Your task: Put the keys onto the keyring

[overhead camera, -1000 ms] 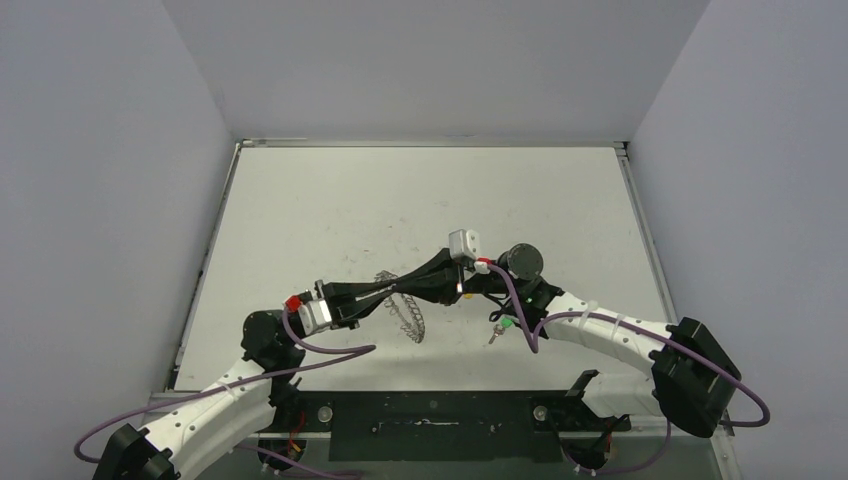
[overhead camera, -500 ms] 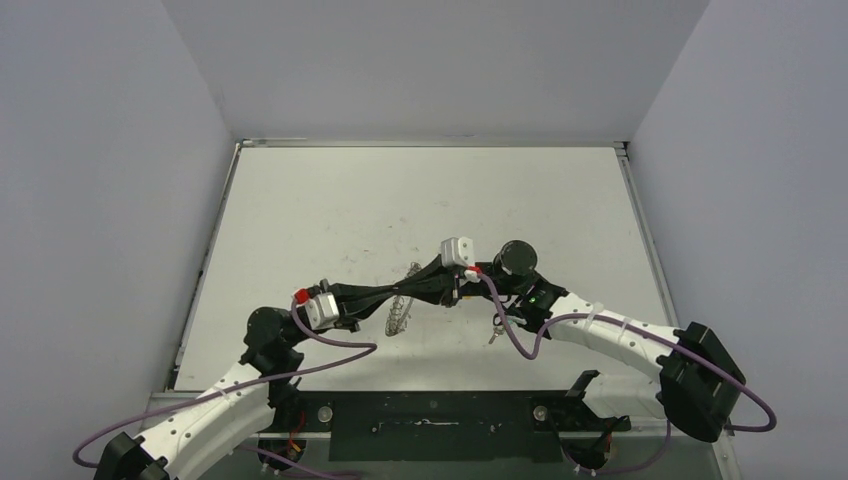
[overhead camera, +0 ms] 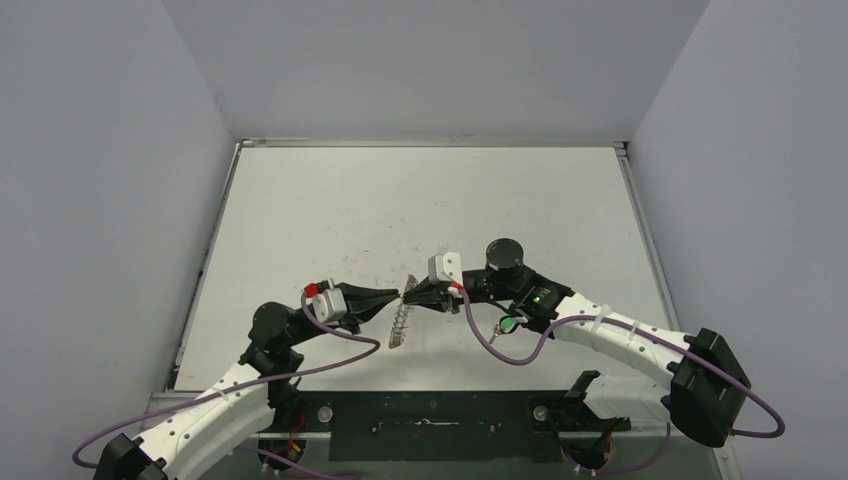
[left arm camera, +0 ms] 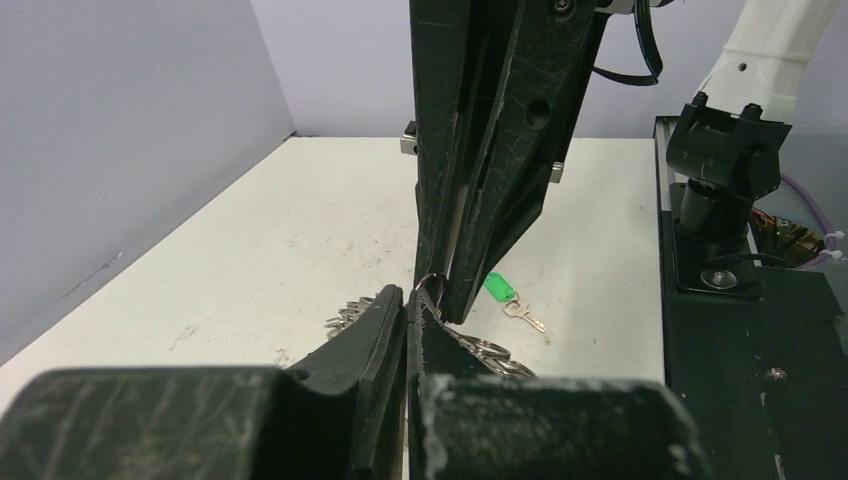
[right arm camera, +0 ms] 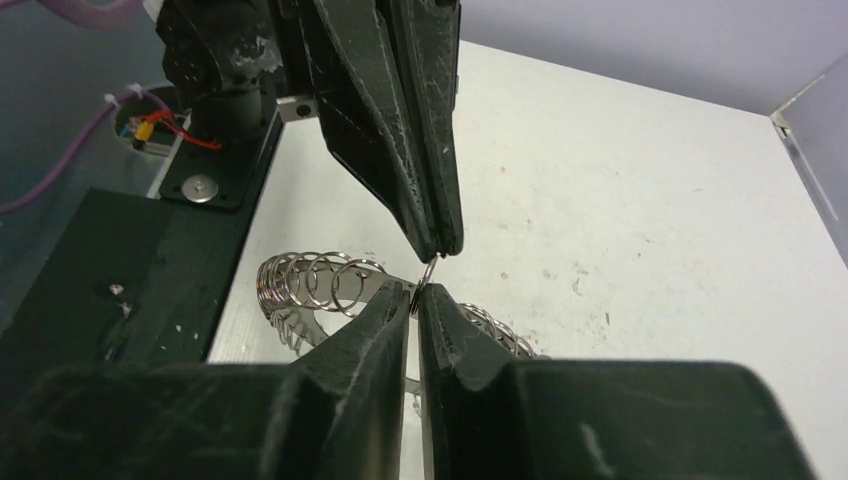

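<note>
The keyring [overhead camera: 399, 325], a silver disc rimmed with wire loops, hangs on edge well above the table between two meeting fingertips. My left gripper [overhead camera: 399, 297] is shut on one small wire loop at the top of its rim [right arm camera: 428, 270]. My right gripper [overhead camera: 413, 293] faces it tip to tip. Its jaws show only a thin gap, with the keyring's rim [right arm camera: 320, 285] pinched at the tips [right arm camera: 416, 292]. One of the keys, silver with a green head [overhead camera: 508, 324], lies flat on the table under the right forearm. It also shows in the left wrist view [left arm camera: 500, 288].
A dark strip with the arm bases [overhead camera: 430, 425] runs along the near table edge. Purple cables [overhead camera: 520, 350] loop off both arms. White walls close in the table's left, far and right sides.
The left gripper has closed on a loop of the keyring. The right gripper has moved down, and the two now meet tip to tip instead of overlapping.
</note>
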### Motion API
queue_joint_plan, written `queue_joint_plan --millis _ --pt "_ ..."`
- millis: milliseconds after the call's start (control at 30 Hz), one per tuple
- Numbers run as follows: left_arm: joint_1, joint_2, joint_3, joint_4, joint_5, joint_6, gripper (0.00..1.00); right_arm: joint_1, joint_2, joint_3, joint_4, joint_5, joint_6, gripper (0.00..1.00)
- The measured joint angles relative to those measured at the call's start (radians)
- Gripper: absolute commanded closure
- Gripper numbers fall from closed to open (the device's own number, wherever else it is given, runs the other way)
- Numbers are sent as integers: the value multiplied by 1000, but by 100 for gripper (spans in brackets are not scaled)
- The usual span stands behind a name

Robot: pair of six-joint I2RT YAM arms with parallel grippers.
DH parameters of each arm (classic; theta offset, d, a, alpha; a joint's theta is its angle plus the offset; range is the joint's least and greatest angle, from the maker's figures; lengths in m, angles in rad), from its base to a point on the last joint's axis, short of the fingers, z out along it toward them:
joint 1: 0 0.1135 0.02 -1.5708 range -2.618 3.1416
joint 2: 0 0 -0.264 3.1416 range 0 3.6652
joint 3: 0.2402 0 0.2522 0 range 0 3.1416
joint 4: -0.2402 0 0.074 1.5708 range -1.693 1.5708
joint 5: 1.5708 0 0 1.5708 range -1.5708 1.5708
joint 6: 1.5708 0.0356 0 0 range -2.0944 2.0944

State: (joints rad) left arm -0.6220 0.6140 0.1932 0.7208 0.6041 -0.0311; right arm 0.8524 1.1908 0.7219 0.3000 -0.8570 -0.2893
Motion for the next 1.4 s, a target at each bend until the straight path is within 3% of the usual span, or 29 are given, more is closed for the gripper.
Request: queue_joint_plan --millis 300,500,600,933,1167,1400 --pt "0 2 21 -13 2 0 99 -1 -2 5 -80 39 -34 100" --pt "0 -23 22 -27 6 10 63 -7 -2 4 -46 43 13 100" --pt "0 -35 22 -45 12 10 61 -9 -6 0 -26 42 34 100" --pt "0 -16 22 -65 31 10 77 -9 -11 0 7 10 71 100" --pt "0 39 33 -51 58 8 80 -12 -11 0 -2 -3 75 100" --pt "0 63 46 -50 76 10 100 -21 -11 0 -4 -14 75 100"
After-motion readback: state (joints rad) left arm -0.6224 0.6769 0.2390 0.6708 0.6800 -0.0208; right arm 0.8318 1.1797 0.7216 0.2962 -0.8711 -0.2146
